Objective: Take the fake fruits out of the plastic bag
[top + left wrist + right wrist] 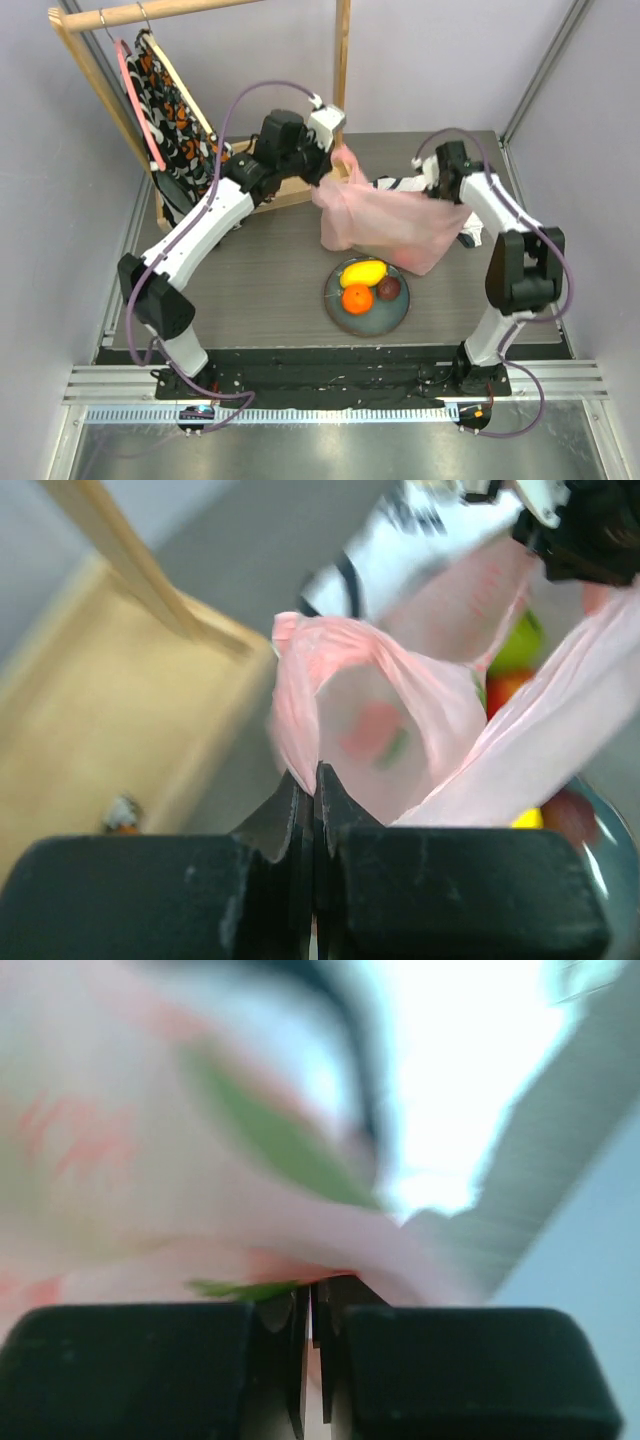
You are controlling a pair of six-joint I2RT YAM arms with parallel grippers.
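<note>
The pink plastic bag (385, 225) hangs stretched between my two grippers above the table. My left gripper (322, 178) is shut on its left edge; the pink film (330, 690) is pinched between the fingertips. My right gripper (448, 193) is shut on the bag's right edge (200, 1240). Through the bag's open mouth, in the left wrist view, a green fruit (520, 645) and a red fruit (505, 688) show inside. A yellow-orange mango (363, 272), an orange (357, 298) and a dark purple fruit (389, 288) lie on the grey plate (345, 318) below the bag.
A wooden rack (120, 70) with a patterned black, orange and white cloth (175, 115) stands at the back left. A white-and-navy printed cloth (400, 183) lies behind the bag. Grey walls close the table's sides.
</note>
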